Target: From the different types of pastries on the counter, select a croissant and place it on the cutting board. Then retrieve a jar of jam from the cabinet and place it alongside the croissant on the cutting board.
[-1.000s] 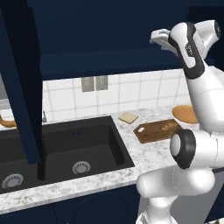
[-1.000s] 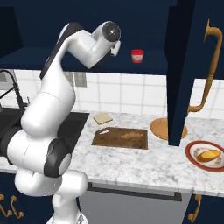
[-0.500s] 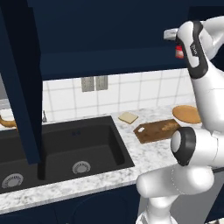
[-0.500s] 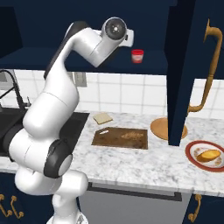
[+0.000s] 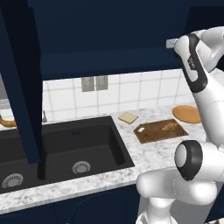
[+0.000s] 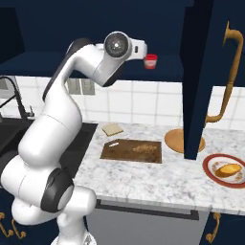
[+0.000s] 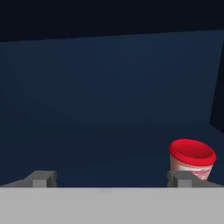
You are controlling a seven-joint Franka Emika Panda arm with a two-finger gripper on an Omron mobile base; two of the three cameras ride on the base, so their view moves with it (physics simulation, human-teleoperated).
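- Jar of jam (image 7: 191, 159): red lid, pale body, upright on the cabinet (image 6: 203, 76) shelf, off toward one fingertip of the end effector (image 7: 111, 178), not centred between the tips.
- End effector: open, empty (tips set wide, jar not yet between them).
- Step in hand, judged: reaching for the jar; shift sideways to centre it, advance level, close on the body below the lid.
- Hand view: jar offset from the tips. Right base view: cutting board (image 6: 131, 150) on the tabletop (image 6: 158, 182) with a small brown speckle, likely the croissant (image 6: 141, 148).
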